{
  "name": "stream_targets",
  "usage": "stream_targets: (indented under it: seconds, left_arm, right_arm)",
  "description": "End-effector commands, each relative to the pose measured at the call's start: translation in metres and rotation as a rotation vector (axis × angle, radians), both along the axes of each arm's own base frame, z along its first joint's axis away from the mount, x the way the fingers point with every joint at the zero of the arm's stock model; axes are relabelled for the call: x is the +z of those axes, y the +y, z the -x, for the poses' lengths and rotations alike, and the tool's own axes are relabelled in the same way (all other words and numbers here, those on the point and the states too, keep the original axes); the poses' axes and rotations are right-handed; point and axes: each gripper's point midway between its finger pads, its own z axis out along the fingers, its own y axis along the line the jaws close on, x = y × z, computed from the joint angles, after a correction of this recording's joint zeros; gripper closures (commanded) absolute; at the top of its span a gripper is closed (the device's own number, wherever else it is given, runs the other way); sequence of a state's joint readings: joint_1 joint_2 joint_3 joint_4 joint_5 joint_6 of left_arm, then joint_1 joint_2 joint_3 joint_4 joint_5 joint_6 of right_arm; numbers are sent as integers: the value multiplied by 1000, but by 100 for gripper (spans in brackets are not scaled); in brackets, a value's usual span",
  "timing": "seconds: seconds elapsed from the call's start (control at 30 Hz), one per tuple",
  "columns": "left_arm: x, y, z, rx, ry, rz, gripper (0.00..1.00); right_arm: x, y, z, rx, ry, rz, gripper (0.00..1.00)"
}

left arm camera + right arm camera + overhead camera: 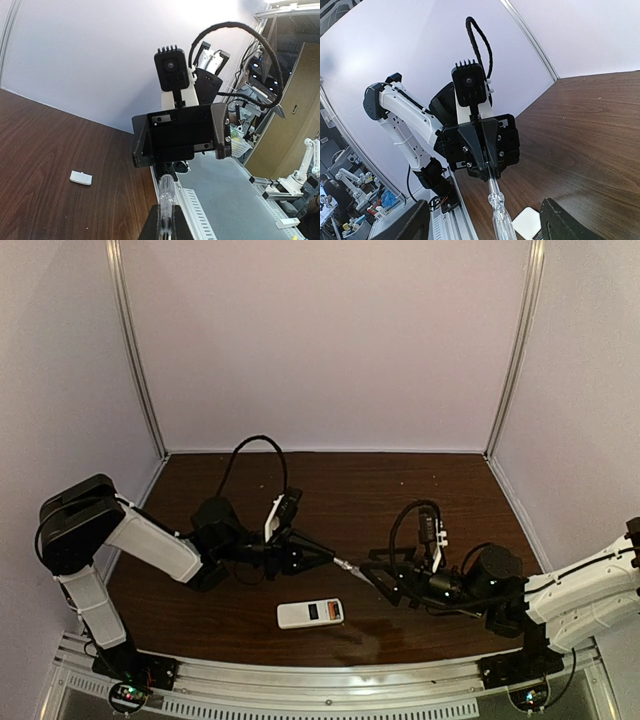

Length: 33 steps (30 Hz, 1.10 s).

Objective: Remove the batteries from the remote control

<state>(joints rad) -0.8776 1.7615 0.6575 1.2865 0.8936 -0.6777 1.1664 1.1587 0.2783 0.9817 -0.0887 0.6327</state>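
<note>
Left pincer (325,558): mid-frame in the top view, pointing right, clamped tight on the screwdriver (497,200).
Right pincer (380,575): right of centre, facing the left one. Its fingers (221,132) stand wide apart and hold nothing, and the screwdriver's clear end reaches toward the gap.
Remote control (297,615): flat on the desk (420,490), lower centre of the top view, below both pincers and apart from them, back side up.
Batteries (334,611): one orange battery shows in the remote's open recess, at its right end. Whether there are others I cannot tell.
White square piece (81,177): lies on the desk, lower left of the left wrist view.
</note>
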Motion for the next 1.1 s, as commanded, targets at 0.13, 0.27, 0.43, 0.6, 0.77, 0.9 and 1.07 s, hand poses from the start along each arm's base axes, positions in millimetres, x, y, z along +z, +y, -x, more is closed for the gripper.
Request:
stream_targets:
  seconds: [0.13,0.27,0.43,0.6,0.77,0.9,1.07]
  left_arm:
    - [29,18,7,32,-55,124,100]
    - [31,20,7,49,-61,130,100]
    - [36,25,9,58,-70,148,100]
    - [40,31,10,76,-77,160,100]
    - [44,36,11,81,-78,173,100]
    - [46,37,12,86,-81,178,100]
    - [48,40,13,94,-87,187,100]
  right_arm:
    - [15,27,5,100,-12,-84,29]
    - [13,37,5,124,2,-95,32]
    - [10,43,5,137,12,-98,37]
    - [5,47,5,149,23,-101,44]
    - [0,49,4,150,30,-94,47]
    - [-2,50,3,148,32,-92,47]
    - [-3,55,3,161,32,-96,57]
